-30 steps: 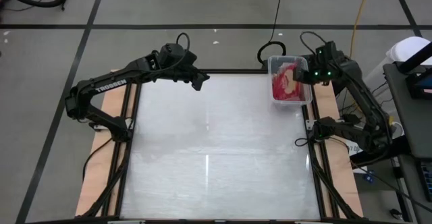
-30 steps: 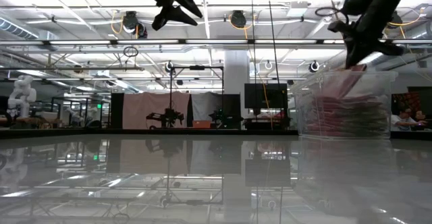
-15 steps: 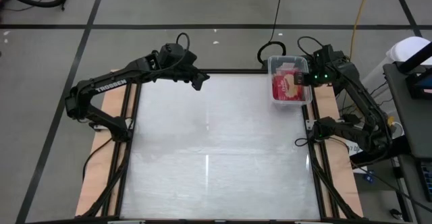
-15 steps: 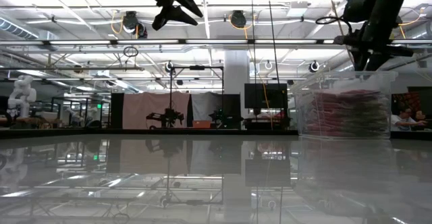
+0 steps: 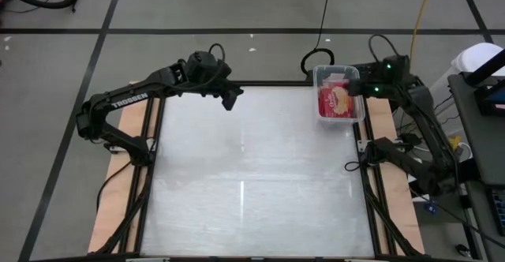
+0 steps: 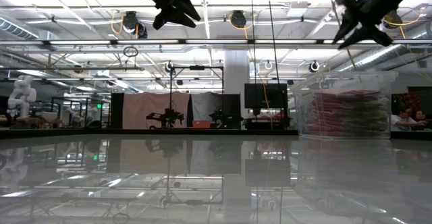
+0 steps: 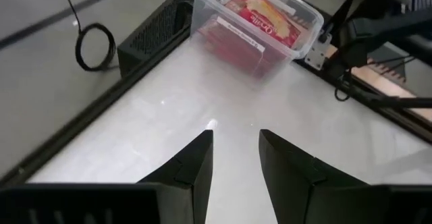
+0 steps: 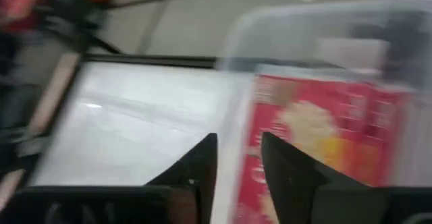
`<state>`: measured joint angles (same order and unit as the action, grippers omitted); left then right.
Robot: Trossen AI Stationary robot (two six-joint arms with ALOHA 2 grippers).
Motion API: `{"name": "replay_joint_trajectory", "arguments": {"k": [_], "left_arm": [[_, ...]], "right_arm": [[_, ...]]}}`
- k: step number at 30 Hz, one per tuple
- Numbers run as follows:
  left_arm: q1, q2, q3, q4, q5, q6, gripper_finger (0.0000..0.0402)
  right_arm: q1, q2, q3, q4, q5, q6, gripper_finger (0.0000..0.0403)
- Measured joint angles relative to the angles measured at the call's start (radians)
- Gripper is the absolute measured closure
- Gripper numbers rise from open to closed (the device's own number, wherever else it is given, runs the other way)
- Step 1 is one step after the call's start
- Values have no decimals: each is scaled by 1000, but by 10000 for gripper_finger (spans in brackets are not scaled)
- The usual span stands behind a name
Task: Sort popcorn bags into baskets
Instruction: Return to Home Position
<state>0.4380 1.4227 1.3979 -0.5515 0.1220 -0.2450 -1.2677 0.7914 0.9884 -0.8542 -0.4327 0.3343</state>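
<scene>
Right end effector [image 5: 357,87] hangs raised over the right rim of the clear basket [image 5: 317,96], fingers apart and empty. Popcorn bags [image 5: 336,100] lie stacked flat inside the basket, the top one picture side up. The basket sits in the tabletop [image 5: 252,175] corner on the right arm's side. Left end effector [image 5: 230,98] is held high over the same tabletop edge, well apart from the basket, fingers parted, empty.

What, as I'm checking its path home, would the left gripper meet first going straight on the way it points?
Probably the bare table, short of the basket. The left gripper hangs high and angles down at the table. Depth is hard to judge from these views.
</scene>
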Motion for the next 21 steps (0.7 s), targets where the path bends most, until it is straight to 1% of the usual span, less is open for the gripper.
{"name": "replay_joint_trajectory", "arguments": {"k": [2,4,6,8,11,15,16,18,21], "left_arm": [[0,-1,0,-12,12,-31,279],[0,-2,0,-26,35,-39,279],[-1,-2,0,-32,47,-35,279],[-1,-2,0,-32,74,-4,282],[4,-3,0,-31,89,57,307],[27,-3,0,-30,131,148,379],[35,-3,0,-30,150,164,390],[49,-3,0,-30,174,179,393],[56,-3,0,-33,197,182,396]], "right_arm": [[3,-37,0,28,-69,17,325],[15,-73,0,64,-111,40,352],[37,-107,0,100,-120,63,380],[68,-141,0,146,-120,73,397],[123,-182,0,234,-120,73,395],[202,-207,1,312,-120,40,401],[224,-209,1,324,-120,19,401],[266,-208,0,351,-119,-8,402],[330,-210,-32,467,-96,-6,402]]}}
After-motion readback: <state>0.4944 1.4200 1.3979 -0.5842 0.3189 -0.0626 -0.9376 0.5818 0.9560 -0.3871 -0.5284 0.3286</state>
